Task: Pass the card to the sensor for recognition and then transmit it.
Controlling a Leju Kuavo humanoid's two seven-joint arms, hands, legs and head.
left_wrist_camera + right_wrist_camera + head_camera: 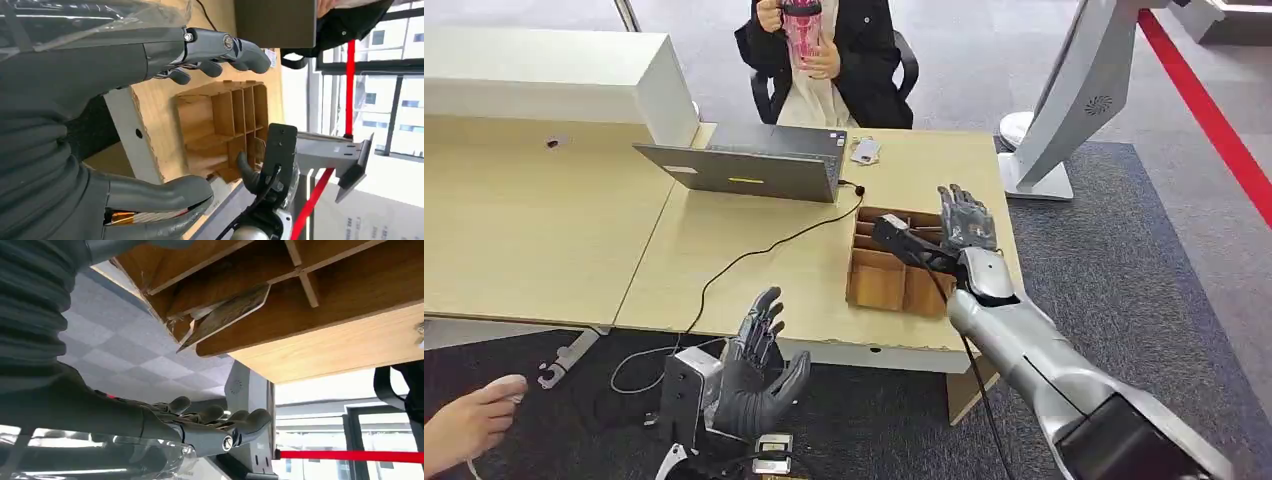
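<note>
From the head view, the right hand (967, 218) hovers over the wooden divided box (894, 262), fingers spread, holding nothing; the left hand (759, 372) waits low with fingers apart. In the right wrist view the card (227, 314) leans in a compartment, so I'd lower slowly and pinch its raised edge.

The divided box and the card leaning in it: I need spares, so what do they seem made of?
Divided box: looks like thin unpainted wood or plywood, matte, with visible grain and pale cut edges. Card: thin, stiff, flat sheet with a mottled brown face; plastic or cardboard, I cannot tell.
</note>
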